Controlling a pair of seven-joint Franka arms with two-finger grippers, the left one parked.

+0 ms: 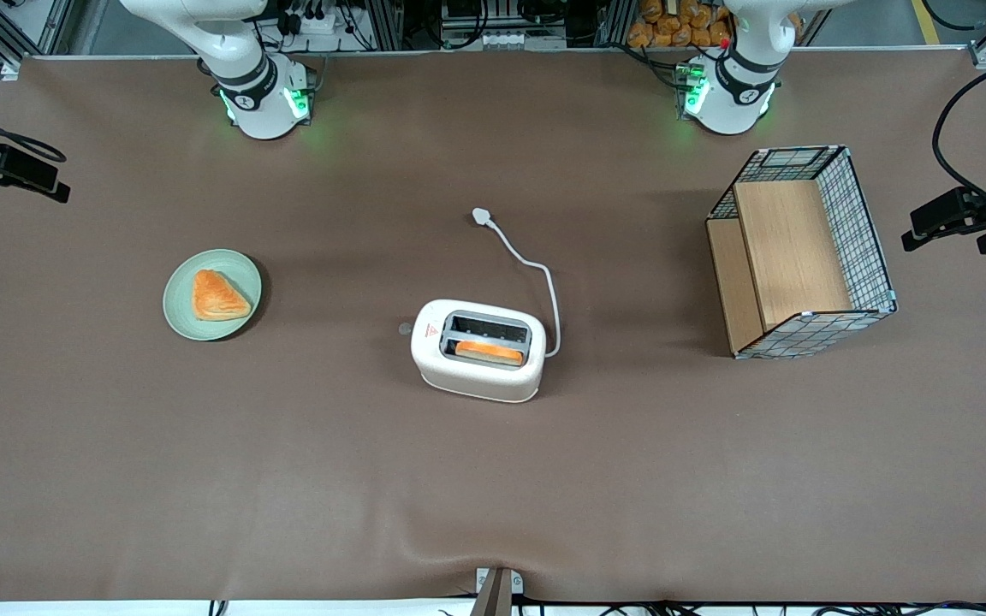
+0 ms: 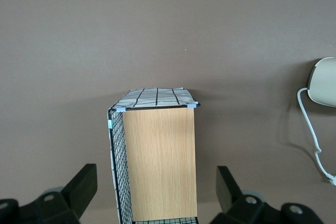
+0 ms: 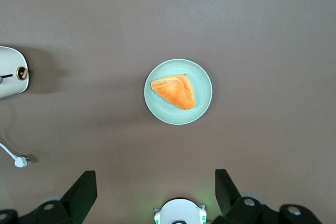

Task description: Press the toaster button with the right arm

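Sitting near the middle of the frame on the brown counter (image 1: 116,479), the toaster (image 1: 478,349) points its button (image 1: 406,328) toward the green plate (image 1: 178,299). High above the plate, the end effector (image 3: 155,195) hangs released, fingers spread.

Three cameras: one high overview, two on the wrists, all looking down.

Front view: high, far back, steep downward look over the whole brown surface (image 1: 493,479), both arm bases at its farthest edge. Right wrist view: well above the surface, facing straight down past the gripper (image 3: 156,192), jaws spread wide; it takes in the green plate (image 3: 178,92) and the toaster (image 3: 11,72) end with the toaster button (image 3: 22,73). Left wrist view: same downward pose, over the wire basket (image 2: 155,156). All three share the toaster.
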